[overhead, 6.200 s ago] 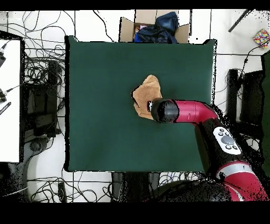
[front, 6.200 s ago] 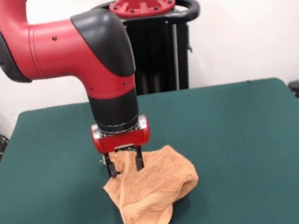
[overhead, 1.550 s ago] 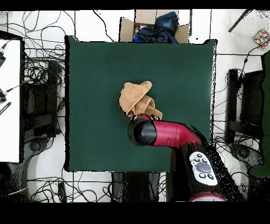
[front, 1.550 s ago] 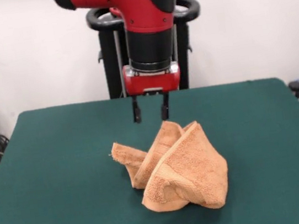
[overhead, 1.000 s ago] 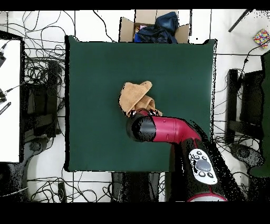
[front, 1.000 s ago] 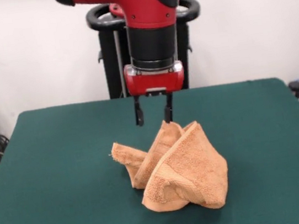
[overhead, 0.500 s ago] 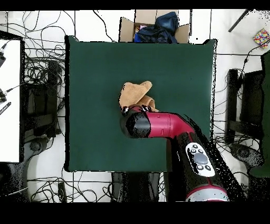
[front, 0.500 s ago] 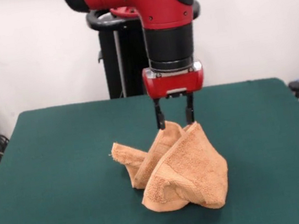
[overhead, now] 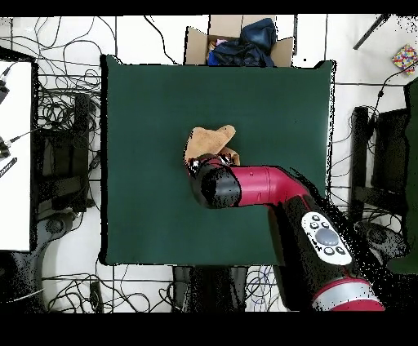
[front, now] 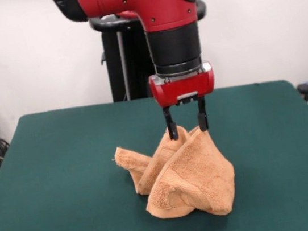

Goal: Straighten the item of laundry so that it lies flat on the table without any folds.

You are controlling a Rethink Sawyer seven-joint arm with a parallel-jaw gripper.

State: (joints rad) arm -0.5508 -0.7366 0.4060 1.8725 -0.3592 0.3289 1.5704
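A dark green table [front: 273, 150] fills the lower half of the front view, its felt-like top bare apart from the orange-tan towel [front: 179, 175], which sits a little below and right of the frame's centre, bunched into a peaked heap with several thick folds and a rolled hem along its lower edge. The red and black arm drops from the top of the frame, and its gripper [front: 188, 128] hovers above the cloth, its two dark fingers [front: 171, 130] spread apart and not around any cloth. Behind the table stands a plain white wall, with cables trailing at the left and right edges. From overhead, the table is a green square on a pale floor strewn with black cables, a cardboard box [overhead: 237, 41] of dark cloth sits beyond its upper edge, and the towel [overhead: 208, 140] lies near the table's middle, partly under the arm.
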